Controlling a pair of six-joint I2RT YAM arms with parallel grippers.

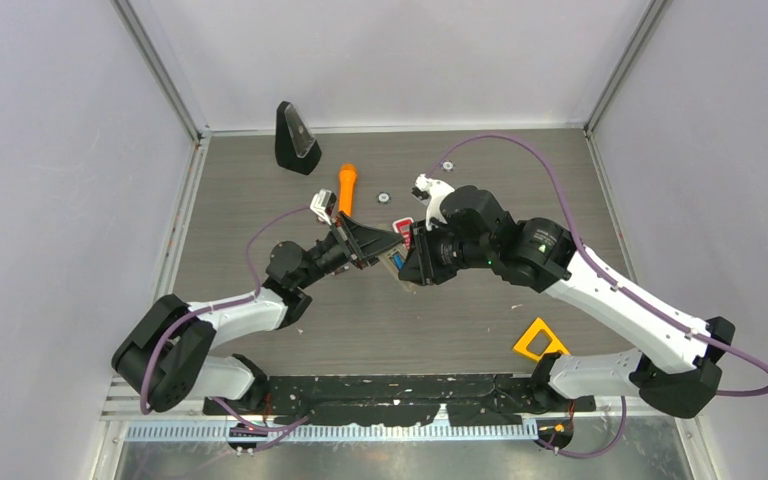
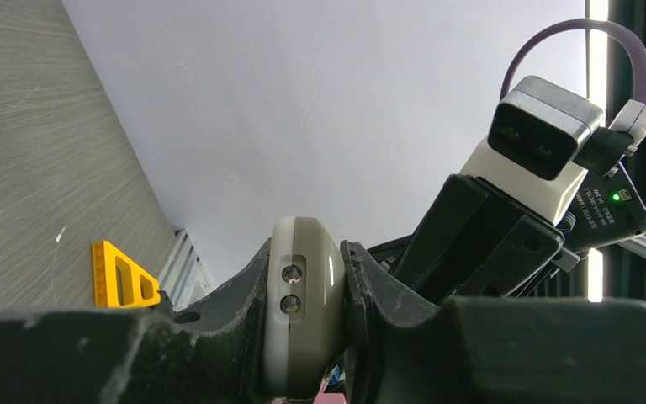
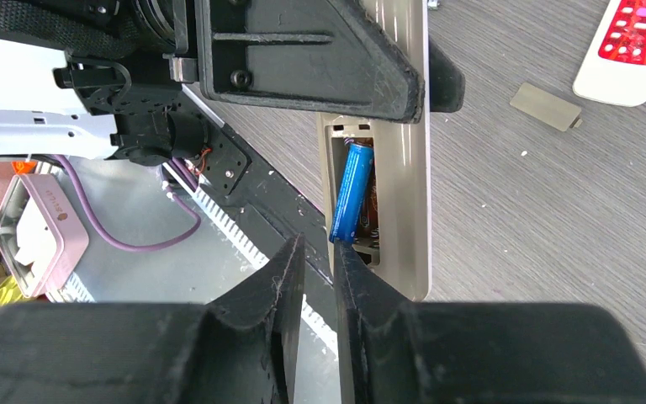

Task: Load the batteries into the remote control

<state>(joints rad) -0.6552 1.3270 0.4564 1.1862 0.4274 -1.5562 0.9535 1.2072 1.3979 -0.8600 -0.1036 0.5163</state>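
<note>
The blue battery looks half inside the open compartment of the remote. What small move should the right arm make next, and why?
Probably press down the lower end of the blue battery with the right gripper. The battery lies tilted in the compartment of the remote, that end not seated and just beside the fingertips. The left gripper clamps the remote, so it should withstand the push.

Overhead; two wrist close-ups sharing remote (image 3: 405,168)
</note>
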